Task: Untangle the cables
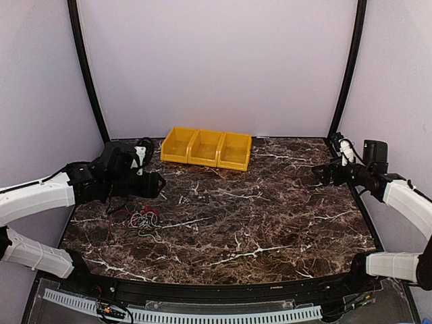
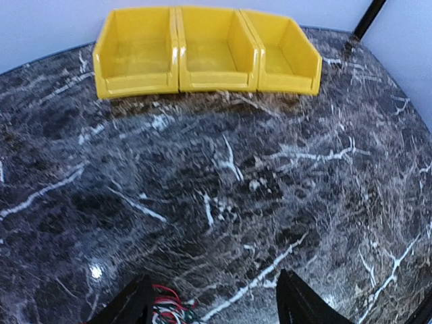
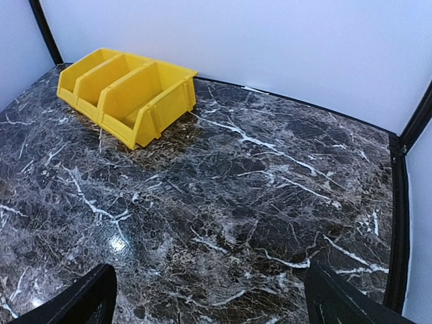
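Left fingers [image 1: 156, 184]: parted well apart, gripping nothing. Just under them, slightly toward arm bases: tangled bundle of thin red, white and dark green cables [image 1: 140, 219], loose on dark marble-patterned surface [image 1: 270, 223]. In wrist view, strands show low between tips, close to one of them. Clump has no clear long axis; red loop trails left. Right fingers [image 1: 318, 174]: spread widest, empty, well apart across surface. Judgement: left arm nearer; short descent onto an outer strand needed.
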Motion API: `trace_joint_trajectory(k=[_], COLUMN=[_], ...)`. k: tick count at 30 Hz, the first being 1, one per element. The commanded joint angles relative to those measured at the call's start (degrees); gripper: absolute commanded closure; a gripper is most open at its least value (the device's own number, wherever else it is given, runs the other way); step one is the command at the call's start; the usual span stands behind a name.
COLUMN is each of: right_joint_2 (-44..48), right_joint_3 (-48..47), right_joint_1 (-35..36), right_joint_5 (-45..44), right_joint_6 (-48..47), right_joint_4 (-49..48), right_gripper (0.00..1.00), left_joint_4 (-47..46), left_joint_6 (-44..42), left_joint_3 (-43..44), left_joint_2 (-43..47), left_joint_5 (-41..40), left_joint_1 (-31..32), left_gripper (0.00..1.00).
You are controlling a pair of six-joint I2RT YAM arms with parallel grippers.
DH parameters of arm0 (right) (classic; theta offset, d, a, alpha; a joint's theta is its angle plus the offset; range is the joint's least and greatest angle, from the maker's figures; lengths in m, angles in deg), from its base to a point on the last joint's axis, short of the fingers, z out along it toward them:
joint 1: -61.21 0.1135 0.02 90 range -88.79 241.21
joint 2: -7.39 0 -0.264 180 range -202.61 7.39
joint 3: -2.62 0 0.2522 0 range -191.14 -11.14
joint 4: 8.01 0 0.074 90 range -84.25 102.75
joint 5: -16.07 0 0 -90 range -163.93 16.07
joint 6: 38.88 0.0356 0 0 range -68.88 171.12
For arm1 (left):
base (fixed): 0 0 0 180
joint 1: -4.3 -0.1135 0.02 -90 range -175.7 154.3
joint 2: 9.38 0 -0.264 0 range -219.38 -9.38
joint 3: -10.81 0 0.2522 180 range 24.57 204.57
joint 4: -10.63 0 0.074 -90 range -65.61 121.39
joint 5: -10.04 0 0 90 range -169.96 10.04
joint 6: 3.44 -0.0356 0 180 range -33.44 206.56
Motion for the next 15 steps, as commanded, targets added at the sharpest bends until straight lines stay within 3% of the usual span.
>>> trace_joint_trajectory(k=[1,7,15], right_joint_2=[1.7,1.0,0.9], right_joint_3=[1.9,1.8,1.7], right_joint_1=[0.1,1.9,3.2], right_joint_5=[7.0,11.1,13.9], right_joint_6=[-5.5,-9.6,-12.5], right_joint_4=[-3.5,-2.1,-1.3], right_gripper=[0.01,0.01,0.01], left_joint_4=[7.0,13.4,18.5], left_joint_6=[9.5,15.6,22.5], left_joint_3=[-2.0,-3.3,-8.0], left_joint_2=[-3.8,-9.9,-8.3], left_joint_5=[-2.0,-4.6,-11.1], left_joint_1=[6.1,11.1,13.2], left_gripper=[0.36,0.35,0.28])
